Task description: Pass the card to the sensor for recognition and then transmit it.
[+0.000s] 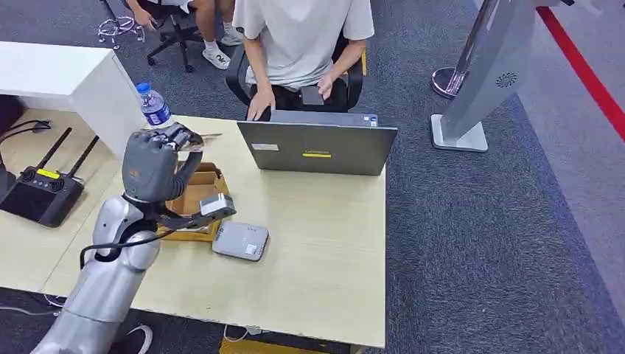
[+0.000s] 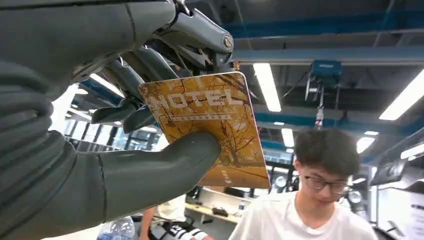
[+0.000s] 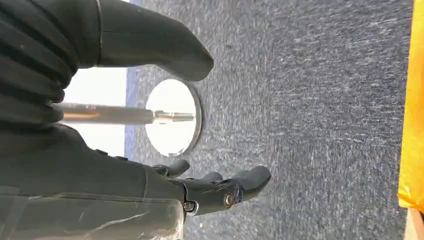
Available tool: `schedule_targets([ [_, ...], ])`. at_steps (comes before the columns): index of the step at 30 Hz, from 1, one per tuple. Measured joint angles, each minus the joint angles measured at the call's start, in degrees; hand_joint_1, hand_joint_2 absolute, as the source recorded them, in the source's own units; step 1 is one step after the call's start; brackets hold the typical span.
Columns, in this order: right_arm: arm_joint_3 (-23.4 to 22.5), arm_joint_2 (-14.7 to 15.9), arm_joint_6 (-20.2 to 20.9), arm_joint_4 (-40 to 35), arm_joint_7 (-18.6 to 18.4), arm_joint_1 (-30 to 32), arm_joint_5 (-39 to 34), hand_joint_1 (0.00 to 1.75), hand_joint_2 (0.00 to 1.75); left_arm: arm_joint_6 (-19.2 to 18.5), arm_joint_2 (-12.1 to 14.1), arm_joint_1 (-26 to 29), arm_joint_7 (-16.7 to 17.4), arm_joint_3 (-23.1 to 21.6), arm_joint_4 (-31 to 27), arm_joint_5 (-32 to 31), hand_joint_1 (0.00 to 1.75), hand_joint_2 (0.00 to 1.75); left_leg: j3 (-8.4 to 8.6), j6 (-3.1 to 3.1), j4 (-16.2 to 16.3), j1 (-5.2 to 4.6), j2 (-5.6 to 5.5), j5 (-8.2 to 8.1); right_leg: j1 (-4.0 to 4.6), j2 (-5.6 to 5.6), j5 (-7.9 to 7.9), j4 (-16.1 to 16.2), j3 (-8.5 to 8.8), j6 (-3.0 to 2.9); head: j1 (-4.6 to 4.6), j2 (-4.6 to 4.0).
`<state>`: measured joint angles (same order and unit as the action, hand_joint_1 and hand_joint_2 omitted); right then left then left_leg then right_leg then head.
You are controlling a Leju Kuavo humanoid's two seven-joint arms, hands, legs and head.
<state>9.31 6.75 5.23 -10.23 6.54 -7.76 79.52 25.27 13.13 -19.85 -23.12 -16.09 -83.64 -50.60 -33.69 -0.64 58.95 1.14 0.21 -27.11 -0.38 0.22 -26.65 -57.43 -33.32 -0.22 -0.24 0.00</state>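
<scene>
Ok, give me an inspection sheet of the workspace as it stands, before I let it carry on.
Surface: light wooden table, bare on the robot's right side.
Job's things: orange card pinched in the left hand, raised above the table; grey sensor box lies flat below it, beside the cardboard box.
Clutter: laptop, water bottle, remote controller.
Grippers: left hand holds the card; right hand holds nothing, fingers apart, over carpet.
Cables: black cable along the left arm; white cables under the table edge.
Surroundings: person seated behind the laptop; kiosk stand on grey carpet.
</scene>
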Motion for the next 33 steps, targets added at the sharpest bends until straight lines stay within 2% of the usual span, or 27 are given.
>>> schedule_targets([
  [3, -0.57, 0.13, -0.33, 0.02, -0.33, 0.81, -0.86, 0.0, 1.75, 1.39, 1.51, 5.43, -1.05, -0.5, -3.65, 0.22, 1.75, 1.75, 0.0, 0.0, -0.01, 0.0, -0.01, 0.0, 0.0, -0.01, -0.02, 0.0, 0.0, 0.01, 0.04, 0.0],
  [5, -1.1, 0.22, -0.46, 0.02, -0.33, 1.29, -1.16, 0.0, 1.75, 0.9, 2.44, 8.44, -1.01, -0.7, -4.9, -0.12, 1.75, 1.75, -0.01, 0.0, -0.01, 0.0, -0.01, 0.0, 0.0, -0.02, -0.03, 0.0, -0.02, 0.01, 0.02, 0.0],
  [7, -1.55, 0.31, -0.5, 0.02, -0.33, 1.64, -1.51, 0.0, 1.75, -3.29, 3.58, 10.23, 0.99, -0.96, -5.05, -1.65, 1.75, 1.75, -0.02, 0.0, -0.01, 0.01, -0.02, 0.0, 0.01, -0.03, -0.04, 0.0, -0.02, 0.02, 0.04, 0.0],
  [10, -1.88, 0.42, -0.57, 0.02, -0.33, 2.09, -1.32, 0.0, 1.75, -12.06, 5.8, 11.03, 4.63, -1.66, -3.91, -3.94, 1.75, 1.75, -0.02, -0.01, -0.02, 0.01, -0.02, 0.01, 0.01, -0.03, -0.04, 0.0, -0.03, 0.01, 0.04, 0.0],
  [12, -2.08, 0.48, -0.55, 0.02, -0.33, 2.16, -0.82, 0.0, 1.75, -15.96, 6.73, 10.76, 6.24, -2.38, -1.58, -5.24, 1.75, 1.75, -0.01, -0.01, -0.02, 0.01, -0.03, 0.01, 0.01, -0.02, -0.02, 0.0, -0.03, 0.01, 0.02, 0.0],
  [13, -2.1, 0.48, -0.55, 0.02, -0.33, 2.13, -0.53, 0.0, 1.75, -16.68, 6.84, 10.43, 6.58, -2.65, -0.13, -5.77, 1.75, 1.75, -0.02, -0.01, -0.02, 0.01, -0.03, 0.02, 0.01, -0.02, -0.01, 0.0, -0.02, 0.0, 0.02, 0.0],
  [20, -2.1, 0.48, -0.46, 0.0, -0.26, 1.71, 0.65, 0.0, 1.75, -18.01, 6.04, 8.38, 6.86, -4.78, 7.62, -6.99, 1.75, 1.75, -0.01, 0.0, 0.0, -0.01, -0.04, 0.05, 0.0, -0.02, 0.02, 0.0, -0.02, 0.0, 0.04, 0.0],
  [33, -2.01, 0.46, -0.35, 0.0, 0.24, 0.64, 2.66, 0.0, 1.75, -19.26, 1.57, 3.03, 7.08, -10.19, 14.07, -7.54, 1.75, 1.75, -0.02, 0.0, 0.01, -0.01, -0.04, 0.05, 0.0, -0.04, 0.02, 0.0, -0.02, 0.0, 0.02, 0.0],
])
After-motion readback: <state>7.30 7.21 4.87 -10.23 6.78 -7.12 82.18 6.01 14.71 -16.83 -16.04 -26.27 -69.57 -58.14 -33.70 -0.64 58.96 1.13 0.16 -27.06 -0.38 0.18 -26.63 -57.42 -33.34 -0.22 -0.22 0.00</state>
